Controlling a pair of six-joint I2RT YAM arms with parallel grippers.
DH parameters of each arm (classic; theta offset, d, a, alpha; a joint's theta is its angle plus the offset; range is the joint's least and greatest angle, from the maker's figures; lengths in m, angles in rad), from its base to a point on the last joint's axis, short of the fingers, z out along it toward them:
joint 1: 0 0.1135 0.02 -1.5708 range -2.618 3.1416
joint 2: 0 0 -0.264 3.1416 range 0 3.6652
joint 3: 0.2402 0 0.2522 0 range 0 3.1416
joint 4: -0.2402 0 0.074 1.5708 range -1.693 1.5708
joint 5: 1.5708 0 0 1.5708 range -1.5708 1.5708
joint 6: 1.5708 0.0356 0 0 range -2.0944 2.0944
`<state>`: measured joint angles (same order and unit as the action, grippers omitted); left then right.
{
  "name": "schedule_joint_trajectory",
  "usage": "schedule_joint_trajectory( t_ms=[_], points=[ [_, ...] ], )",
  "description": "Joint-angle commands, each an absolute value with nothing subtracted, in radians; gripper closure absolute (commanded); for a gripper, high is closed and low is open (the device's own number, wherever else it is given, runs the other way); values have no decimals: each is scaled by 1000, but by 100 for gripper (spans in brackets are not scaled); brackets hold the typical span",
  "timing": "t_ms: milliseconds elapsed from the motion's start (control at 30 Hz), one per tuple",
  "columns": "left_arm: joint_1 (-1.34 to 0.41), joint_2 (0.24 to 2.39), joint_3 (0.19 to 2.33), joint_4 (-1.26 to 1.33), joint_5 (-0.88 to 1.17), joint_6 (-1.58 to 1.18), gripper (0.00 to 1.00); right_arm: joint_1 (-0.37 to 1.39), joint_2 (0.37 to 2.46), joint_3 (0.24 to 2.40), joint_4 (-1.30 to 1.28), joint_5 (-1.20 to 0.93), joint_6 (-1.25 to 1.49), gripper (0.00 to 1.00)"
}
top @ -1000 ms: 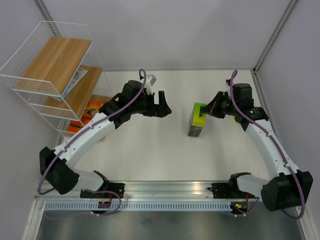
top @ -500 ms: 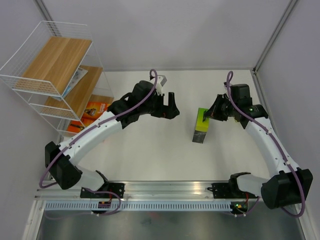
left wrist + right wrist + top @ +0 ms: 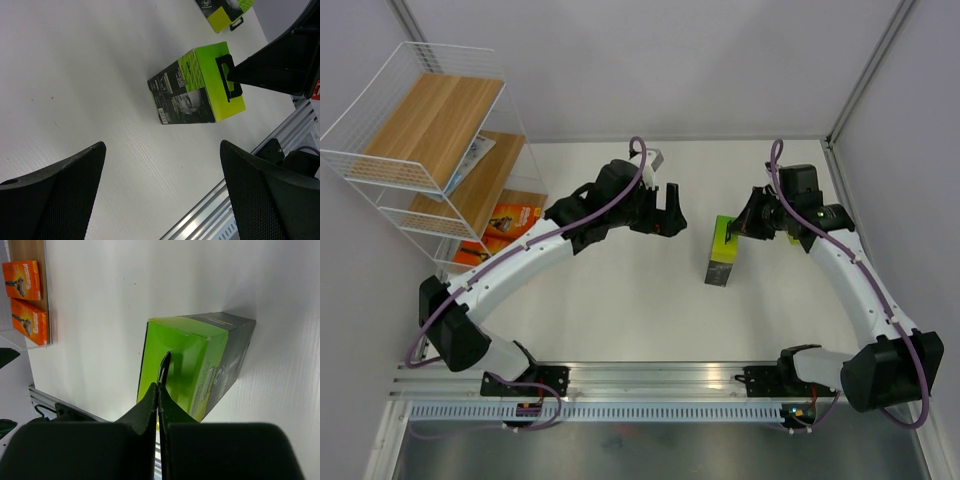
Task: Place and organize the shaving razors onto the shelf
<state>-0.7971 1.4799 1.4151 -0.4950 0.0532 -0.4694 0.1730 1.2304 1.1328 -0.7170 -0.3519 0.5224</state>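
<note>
- At far left we see the shelf [image 3: 430, 130], a white wire rack. A white-blue pack [image 3: 475, 153] lies on its middle board, and two orange boxes [image 3: 505, 222] lie side by side on the lowest.
- The left end effector [image 3: 668, 208] hangs over the tabletop [image 3: 620, 300], fingers spread wide and holding nothing.
- Just right of it, and apart from it, is a black box with a lime-green top [image 3: 192, 92].
- The right end effector [image 3: 159, 390] is pinched narrow on that box's black hang tab.
- A second lime-green box [image 3: 222, 12] lies beyond, cut off by the left wrist view's edge.
</note>
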Motion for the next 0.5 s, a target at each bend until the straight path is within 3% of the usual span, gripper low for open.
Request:
schedule_joint_trajectory(
  t_ms=[0,233,467],
  points=[
    [-802,1480,1456,-491,5,-459,0,176,1218,1210,-661,-383,549,99],
    [-767,1451,1434,-560,-250,-575,0,207,1275,1399,-640,-422,577,99],
    [-568,1323,1339,-577,-198,-621,0,322,1330,1450,-592,-403,646,99]
  ],
)
